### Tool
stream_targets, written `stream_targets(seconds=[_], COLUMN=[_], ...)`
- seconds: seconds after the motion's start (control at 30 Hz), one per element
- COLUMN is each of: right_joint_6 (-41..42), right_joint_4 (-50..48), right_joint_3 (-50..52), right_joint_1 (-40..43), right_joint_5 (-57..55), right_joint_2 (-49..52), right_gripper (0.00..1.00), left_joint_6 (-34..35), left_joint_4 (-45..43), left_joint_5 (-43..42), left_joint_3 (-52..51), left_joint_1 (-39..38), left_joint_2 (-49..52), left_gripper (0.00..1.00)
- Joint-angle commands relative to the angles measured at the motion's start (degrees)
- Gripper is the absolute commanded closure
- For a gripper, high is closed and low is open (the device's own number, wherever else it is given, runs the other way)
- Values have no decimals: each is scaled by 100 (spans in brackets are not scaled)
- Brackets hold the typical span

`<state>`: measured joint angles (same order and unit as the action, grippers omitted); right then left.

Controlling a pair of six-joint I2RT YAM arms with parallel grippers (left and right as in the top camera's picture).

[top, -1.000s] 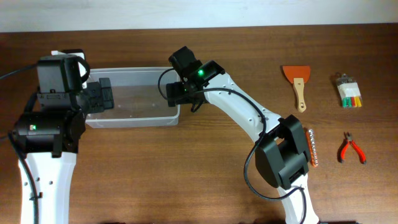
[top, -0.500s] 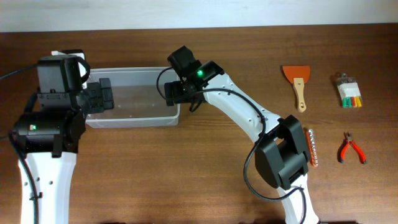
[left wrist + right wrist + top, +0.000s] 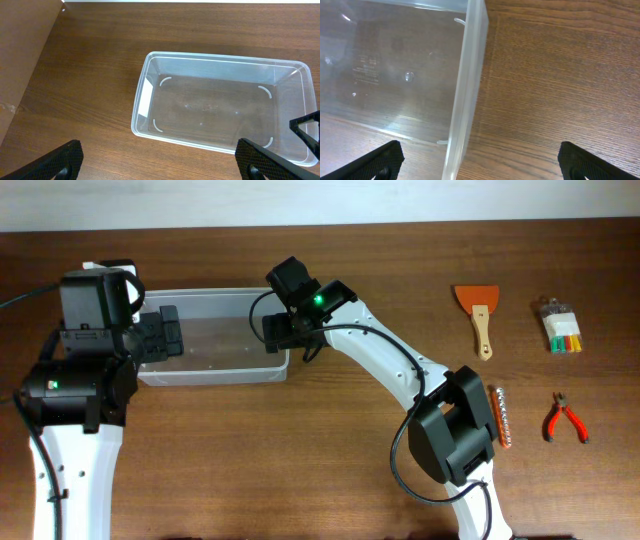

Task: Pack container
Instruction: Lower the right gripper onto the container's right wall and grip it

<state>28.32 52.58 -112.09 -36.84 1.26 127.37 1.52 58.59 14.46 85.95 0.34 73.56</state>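
Clear plastic container (image 3: 212, 345) stands upright on the wooden table (image 3: 300, 470), at about 10 o'clock in the overhead view. We find the left gripper (image 3: 160, 335) over its 9 o'clock end, fingers spread wide and holding nothing. The right gripper (image 3: 278, 332) sits at its 3 o'clock end; its wrist view shows the fingers wide apart with the end wall between them, ungripped. We cannot tell whether either gripper touches the container. Well apart, toward 3 o'clock, lie a scraper (image 3: 476, 315), a pack (image 3: 561, 327) of coloured sticks, pliers (image 3: 565, 418) and a narrow strip (image 3: 503, 416).
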Motion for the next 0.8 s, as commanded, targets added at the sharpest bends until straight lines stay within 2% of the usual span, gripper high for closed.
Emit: stream_targets(seconds=[0.0,0.77], right_joint_6=[144,-92], right_joint_4=[35,26], right_joint_3=[-31,-31], right_joint_1=[-33,-33], right_joint_5=[-297,-127], right_joint_2=[63,267], right_gripper=[0,0], left_joint_6=[59,61], left_joint_4=[22,72], left_joint_5=[101,98], left_joint_3=[131,131], left_joint_1=[-2,-2], left_joint_2=[-15,-15], left_gripper=[1,1])
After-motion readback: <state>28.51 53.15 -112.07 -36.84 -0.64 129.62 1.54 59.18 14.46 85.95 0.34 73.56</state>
